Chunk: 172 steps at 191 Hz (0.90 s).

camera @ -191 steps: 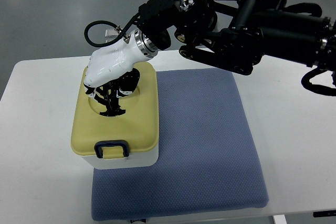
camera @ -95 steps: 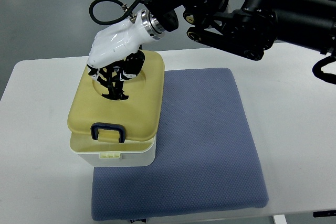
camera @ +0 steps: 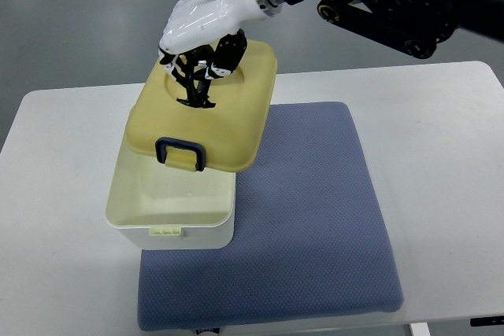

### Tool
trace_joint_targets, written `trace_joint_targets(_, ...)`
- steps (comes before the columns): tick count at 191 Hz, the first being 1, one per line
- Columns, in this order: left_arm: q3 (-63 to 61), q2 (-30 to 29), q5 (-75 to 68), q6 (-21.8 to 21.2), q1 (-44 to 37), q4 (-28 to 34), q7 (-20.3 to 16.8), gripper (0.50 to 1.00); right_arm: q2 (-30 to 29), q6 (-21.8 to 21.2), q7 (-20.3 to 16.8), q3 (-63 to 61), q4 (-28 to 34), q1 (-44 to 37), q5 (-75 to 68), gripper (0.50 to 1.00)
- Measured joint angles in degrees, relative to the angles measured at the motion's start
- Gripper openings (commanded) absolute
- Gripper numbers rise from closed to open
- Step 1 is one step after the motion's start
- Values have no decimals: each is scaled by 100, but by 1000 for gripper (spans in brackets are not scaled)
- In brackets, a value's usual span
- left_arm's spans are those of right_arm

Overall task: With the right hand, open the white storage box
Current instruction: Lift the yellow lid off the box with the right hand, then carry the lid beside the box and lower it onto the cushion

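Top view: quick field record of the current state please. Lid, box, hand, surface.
lid: yellow lid lifted clear of the box, held up and offset slightly to the right, blue latch on its near edge
box: white storage box open, interior looks empty
right hand: right hand gripping the lid's top recess
left hand: not in view
surface: blue mat on white table, box at mat's left edge

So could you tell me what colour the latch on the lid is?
Dark blue; the latch shows clearly in the top view.
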State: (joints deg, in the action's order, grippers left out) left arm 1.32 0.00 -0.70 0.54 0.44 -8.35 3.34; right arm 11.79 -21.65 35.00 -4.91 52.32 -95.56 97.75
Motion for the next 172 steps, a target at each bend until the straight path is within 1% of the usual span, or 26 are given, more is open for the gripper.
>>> trace_joint_targets(30,0,0,0,0,0,0,0,1000,753,155,-1,-2,-201,282,-9,500)
trace_joint_targets(53,0,0,0,0,0,0,0,1000,1305,302,-1,1,-235,614,-11,500)
trace_joint_targets(88,1,0,0,0,0,0,0,1000,1835,561,-2,8,-244,1258,-10,500)
trace_joint_targets(122,1,0,0,0,1,0,0,1000,1956,809,0,32,-247,1798,-1,500)
trace_joint_targets(172,2,0,0,-2,1,0,0,1000,1737,1061,0,88,-261,2365,23,500)
